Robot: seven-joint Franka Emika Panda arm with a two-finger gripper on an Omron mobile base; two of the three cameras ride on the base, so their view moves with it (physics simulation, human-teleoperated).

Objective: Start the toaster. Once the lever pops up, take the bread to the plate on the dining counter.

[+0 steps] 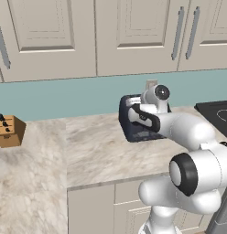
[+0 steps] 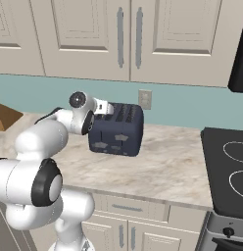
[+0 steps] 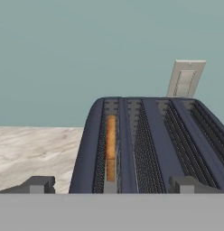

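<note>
The gripper (image 3: 111, 185), wide open and holding nothing, straddles the toaster's (image 3: 150, 140) near edge.

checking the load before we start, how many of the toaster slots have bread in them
1. The toaster has four slots; the bread sits in the leftmost slot as the hand view shows it. The next slot looks empty, and the two on the right are seen too obliquely to rule out bread deep inside.

The white arm rises from its base, bends at the dark-ringed elbow and reaches forward, the forearm about level. The hand (image 3: 110, 185) points ahead, its two dark fingertips (image 3: 39, 184) spread wide apart with nothing held between them.
</note>
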